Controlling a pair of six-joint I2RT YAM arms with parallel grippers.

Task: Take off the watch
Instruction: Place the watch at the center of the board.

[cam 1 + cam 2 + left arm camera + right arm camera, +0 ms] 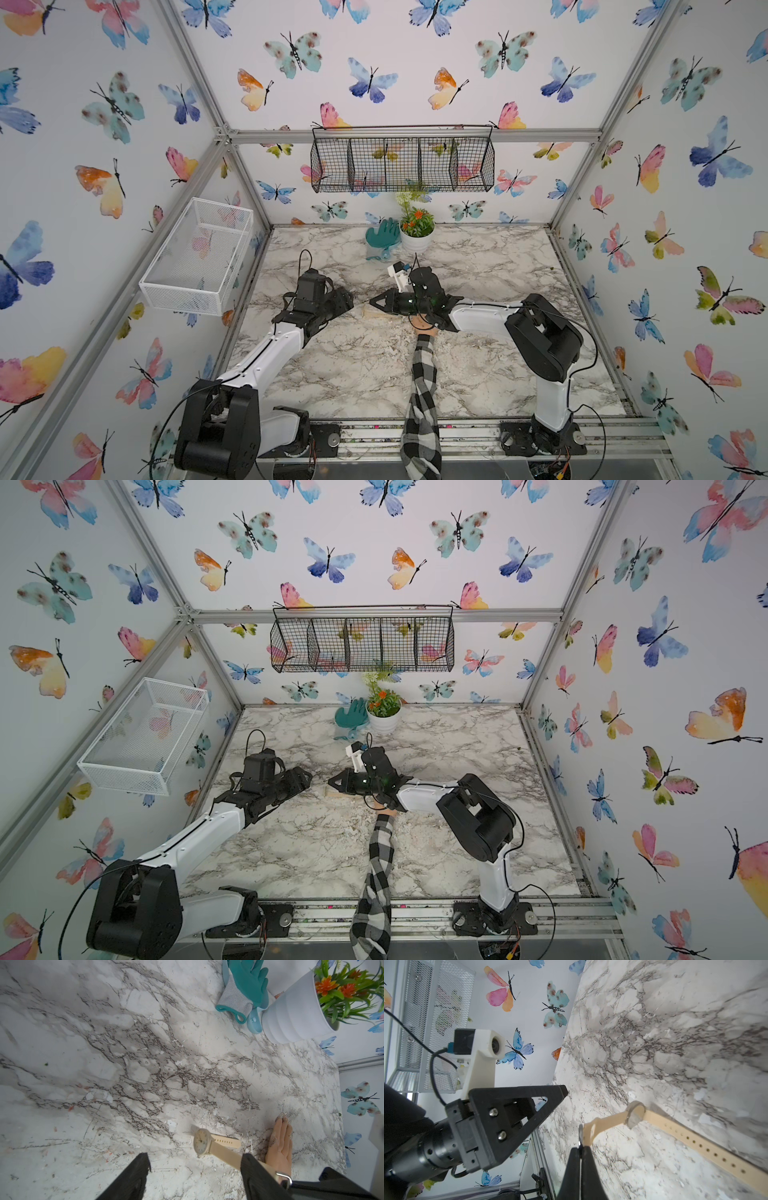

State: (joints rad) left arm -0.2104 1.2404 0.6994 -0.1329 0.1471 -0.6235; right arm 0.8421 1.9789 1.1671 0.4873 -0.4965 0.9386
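The watch (635, 1113) has a round silvery case and a beige strap, and it is off the mannequin hand (279, 1145). My right gripper (580, 1147) is shut on its buckle end, lifting that end while the holed strap trails on the marble. In the left wrist view the watch (202, 1142) sits just beyond my open left gripper (195, 1156), and its strap passes behind one finger (259, 1176). Nothing lies between the left jaws. In both top views the two grippers (349, 297) (374, 303) nearly meet tip to tip at mid-table. The checked sleeve (424, 382) runs to the front edge.
A teal glove (382, 237) and a white flower pot (417, 239) stand at the back of the marble table (498, 257). A white mesh basket (195, 257) hangs on the left wall and a black wire basket (403, 160) on the back wall.
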